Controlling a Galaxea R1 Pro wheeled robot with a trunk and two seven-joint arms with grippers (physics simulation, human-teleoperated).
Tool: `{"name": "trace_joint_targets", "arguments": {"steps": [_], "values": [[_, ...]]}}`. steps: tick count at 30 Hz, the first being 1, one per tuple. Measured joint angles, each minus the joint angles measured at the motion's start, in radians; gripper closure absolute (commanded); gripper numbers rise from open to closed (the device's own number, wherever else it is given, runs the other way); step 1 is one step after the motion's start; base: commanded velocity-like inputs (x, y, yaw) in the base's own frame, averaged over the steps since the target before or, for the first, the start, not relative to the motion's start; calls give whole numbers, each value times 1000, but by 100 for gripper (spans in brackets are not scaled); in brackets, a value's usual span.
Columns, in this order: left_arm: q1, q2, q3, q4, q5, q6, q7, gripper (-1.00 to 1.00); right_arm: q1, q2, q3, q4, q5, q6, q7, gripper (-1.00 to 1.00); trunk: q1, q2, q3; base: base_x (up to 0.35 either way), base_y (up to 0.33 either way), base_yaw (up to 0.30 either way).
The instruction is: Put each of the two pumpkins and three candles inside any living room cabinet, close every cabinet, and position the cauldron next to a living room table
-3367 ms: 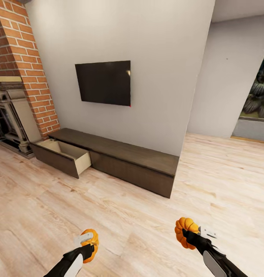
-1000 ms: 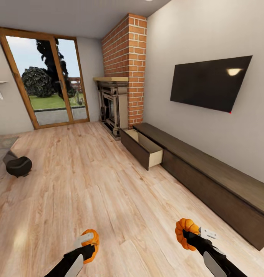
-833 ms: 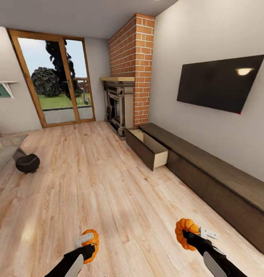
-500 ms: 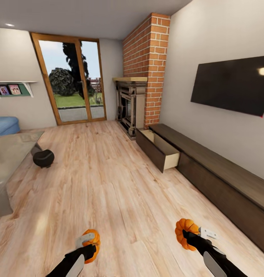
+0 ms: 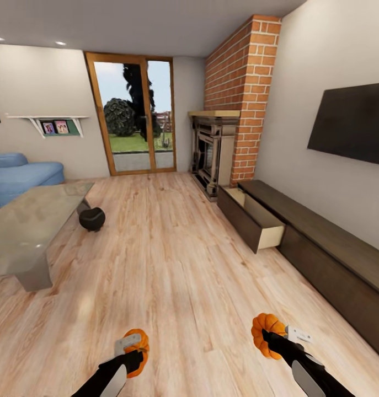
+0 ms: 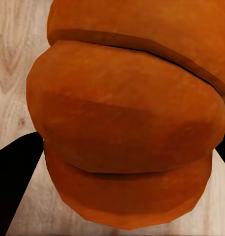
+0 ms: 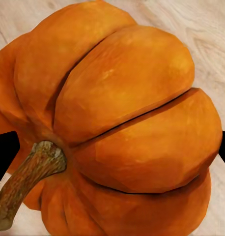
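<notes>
Both arms carry an orange ribbed pumpkin above the wood floor. My left gripper (image 5: 133, 350) is shut on one pumpkin (image 5: 138, 343) (image 6: 127, 132). My right gripper (image 5: 267, 336) is shut on the other pumpkin (image 5: 265, 325) (image 7: 117, 128), whose brown stem shows in the right wrist view. The long low dark-brown cabinet (image 5: 327, 259) runs along the right wall, its far drawer (image 5: 252, 218) pulled open with a beige inside. A black cauldron (image 5: 92, 219) sits on the floor beside the glass-topped table (image 5: 23, 231) at the left. The candles are out of view.
A brick chimney with a dark fireplace (image 5: 211, 151) stands past the cabinet. A TV (image 5: 352, 129) hangs on the right wall. Glass patio doors (image 5: 135, 118) close the far end, and a blue sofa (image 5: 18, 173) sits at far left. Wide bare wood floor (image 5: 172, 259) lies ahead.
The whole view has swung left: the cabinet and TV slid right, and the table, sofa and cauldron came into view. Both grippers still hold their pumpkins in the same pose.
</notes>
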State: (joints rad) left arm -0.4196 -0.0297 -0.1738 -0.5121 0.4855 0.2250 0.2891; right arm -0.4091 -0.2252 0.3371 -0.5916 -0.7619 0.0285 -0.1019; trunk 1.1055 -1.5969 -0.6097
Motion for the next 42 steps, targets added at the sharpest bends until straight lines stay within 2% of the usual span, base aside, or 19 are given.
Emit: {"name": "trace_joint_targets", "arguments": {"steps": [8, 13, 16, 42], "values": [[0, -3, 0, 1, 1, 6, 10, 100, 0, 1, -1, 1, -3, -1, 1, 100, 0, 0, 0, 282, -119, 77], [0, -4, -1, 1, 2, 15, 7, 100, 0, 34, -1, 1, -2, -3, 1, 100, 0, 0, 0, 309, -66, 3], [0, -3, 0, 1, 2, 17, 7, 100, 0, 40, -1, 1, 1, -4, 0, 100, 0, 0, 0, 311, -14, 0], [0, -14, 0, 3, 5, 16, 9, 100, 0, 42, -2, 7, -1, -6, 0, 100, 0, 0, 0, 317, 0, 0]]}}
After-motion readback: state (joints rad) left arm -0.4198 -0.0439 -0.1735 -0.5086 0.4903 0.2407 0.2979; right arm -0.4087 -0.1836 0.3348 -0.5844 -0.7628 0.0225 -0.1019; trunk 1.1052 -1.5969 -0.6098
